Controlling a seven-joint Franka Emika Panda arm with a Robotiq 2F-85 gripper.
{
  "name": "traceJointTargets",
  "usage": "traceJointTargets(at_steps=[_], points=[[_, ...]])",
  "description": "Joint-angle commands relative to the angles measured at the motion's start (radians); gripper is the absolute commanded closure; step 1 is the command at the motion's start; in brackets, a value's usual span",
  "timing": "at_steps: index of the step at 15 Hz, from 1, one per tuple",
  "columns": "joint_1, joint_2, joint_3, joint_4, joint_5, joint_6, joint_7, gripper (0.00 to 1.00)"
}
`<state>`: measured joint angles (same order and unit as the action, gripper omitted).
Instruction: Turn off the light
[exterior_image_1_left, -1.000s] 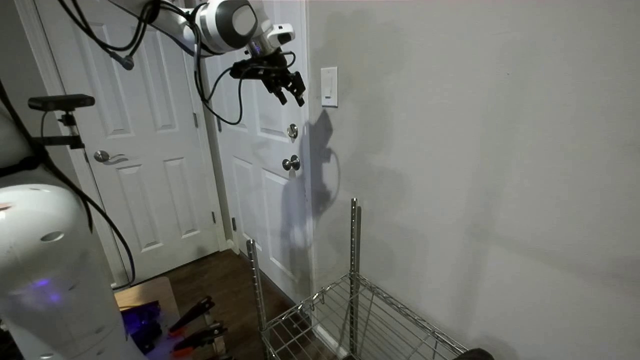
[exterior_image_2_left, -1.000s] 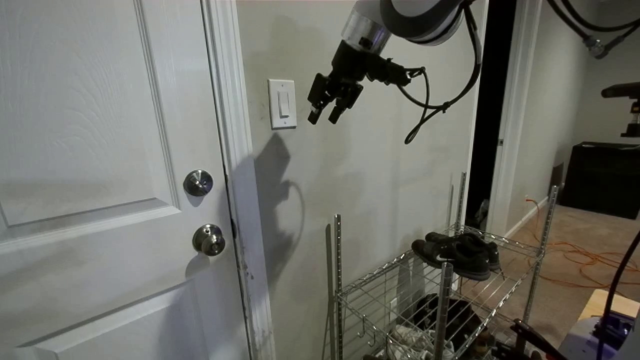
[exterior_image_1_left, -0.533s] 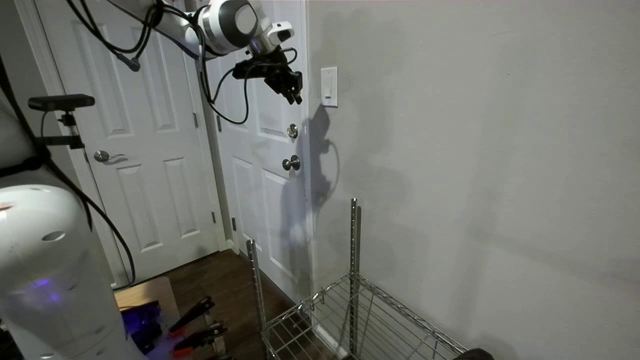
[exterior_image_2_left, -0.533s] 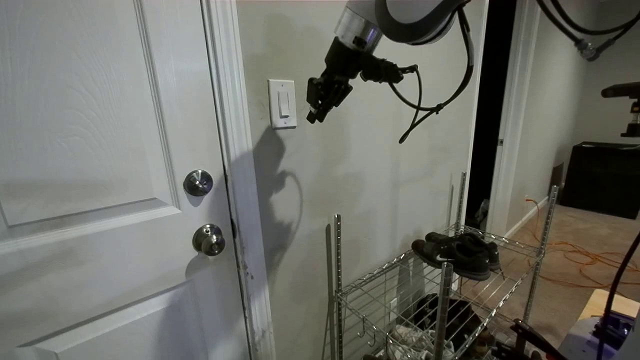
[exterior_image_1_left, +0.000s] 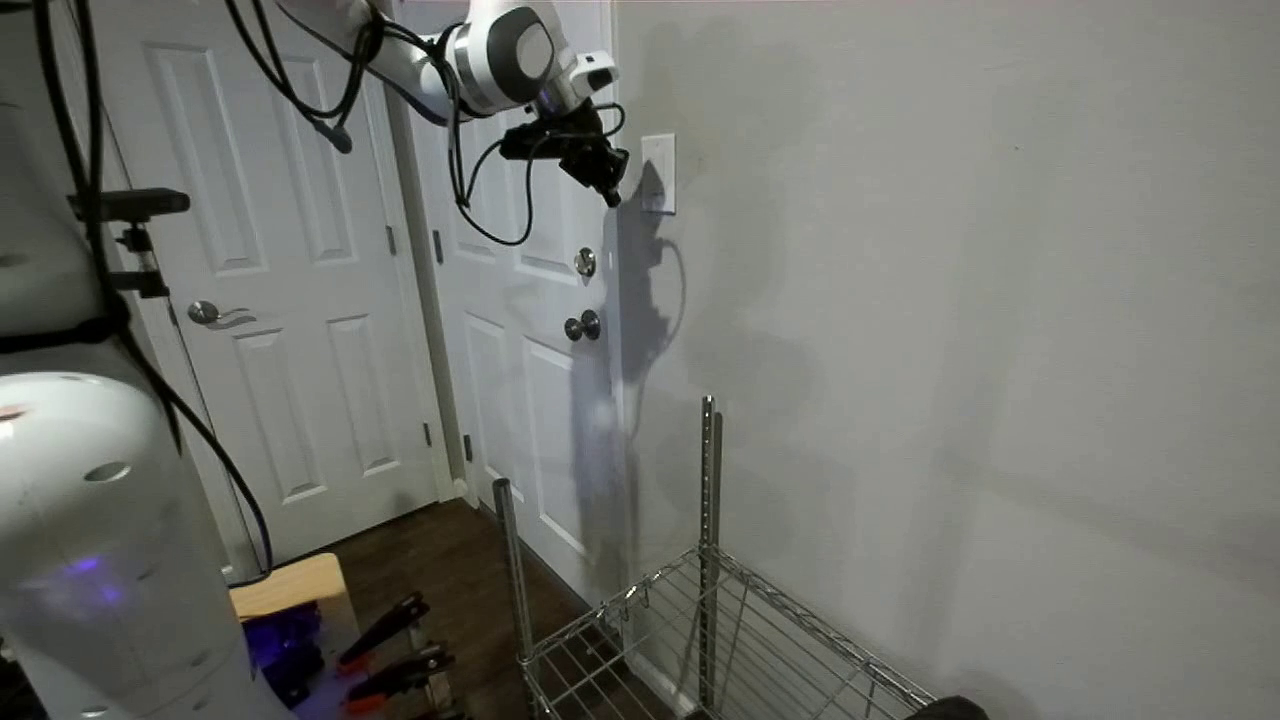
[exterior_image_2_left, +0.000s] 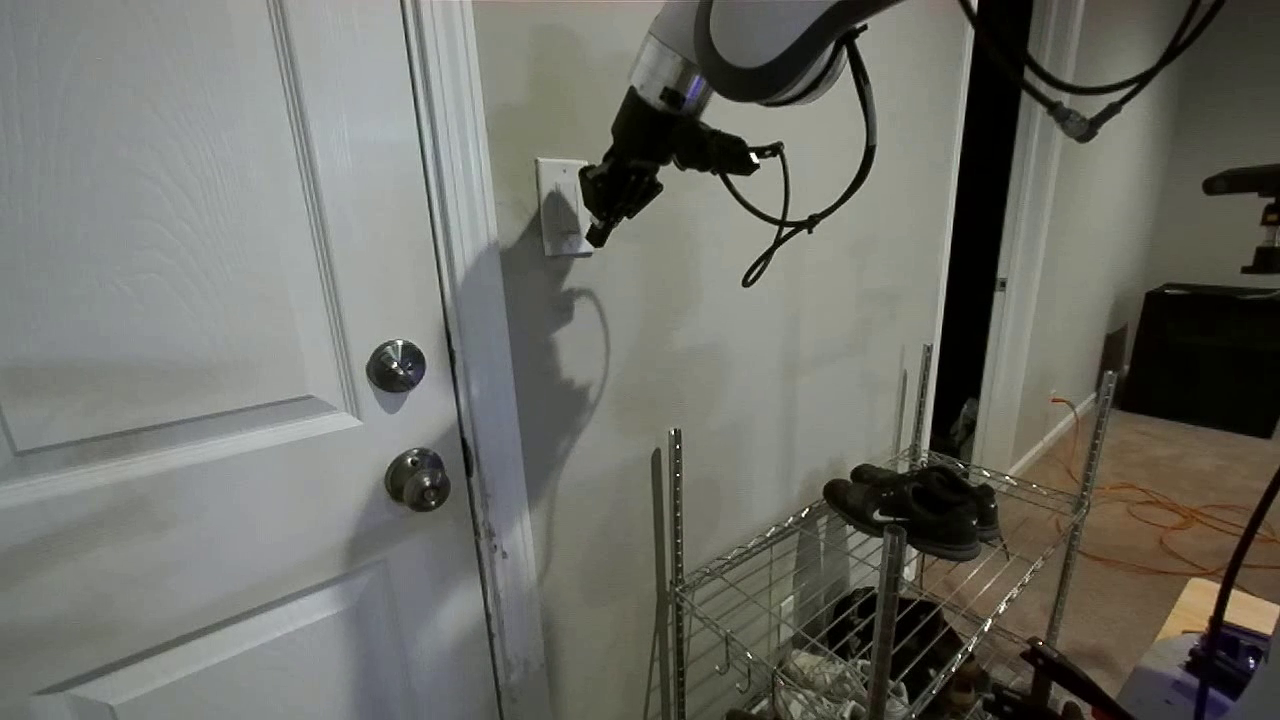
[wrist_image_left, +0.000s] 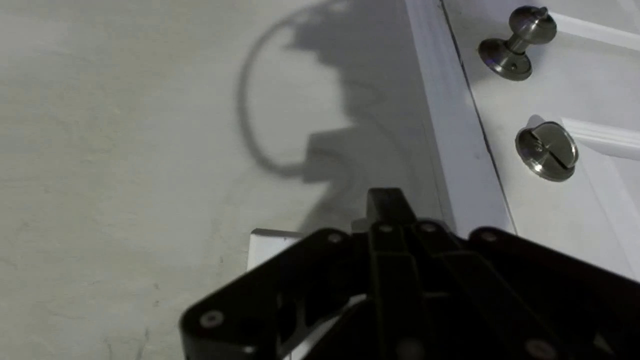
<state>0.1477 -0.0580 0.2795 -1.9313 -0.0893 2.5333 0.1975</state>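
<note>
The light itself is out of view. Its switch, a white upright wall plate (exterior_image_1_left: 658, 170) with a long rocker, shows in both exterior views beside the door frame. My gripper (exterior_image_2_left: 597, 236) points downward just in front of the plate's lower right side in an exterior view, covering part of that edge. Its fingers are shut together with nothing between them. A gap shows between the fingertips and the plate in an exterior view. In the wrist view the gripper (wrist_image_left: 392, 205) hides most of the switch plate (wrist_image_left: 265, 247), leaving a corner at its left.
A white door with a round metal knob (exterior_image_2_left: 418, 480) and a deadbolt (exterior_image_2_left: 396, 366) stands beside the switch. Below is a metal wire rack with upright posts (exterior_image_1_left: 708, 480); black shoes (exterior_image_2_left: 915, 510) sit on it. Cables hang from the arm.
The fingers have come together from open to shut. The arm has moved closer to the switch plate, and the gripper's shadow now falls across it.
</note>
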Motion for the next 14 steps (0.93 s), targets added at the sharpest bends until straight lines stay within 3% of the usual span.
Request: traceJointTargets(at_steps=[1, 10, 14], points=[[0.016, 0.085, -0.026, 0.097, -0.043, 0.017, 0.024, 1.00], [0.057, 0.166, -0.082, 0.200, -0.151, 0.067, 0.084, 1.00], [0.080, 0.171, -0.108, 0.201, -0.267, 0.077, 0.178, 1.00]])
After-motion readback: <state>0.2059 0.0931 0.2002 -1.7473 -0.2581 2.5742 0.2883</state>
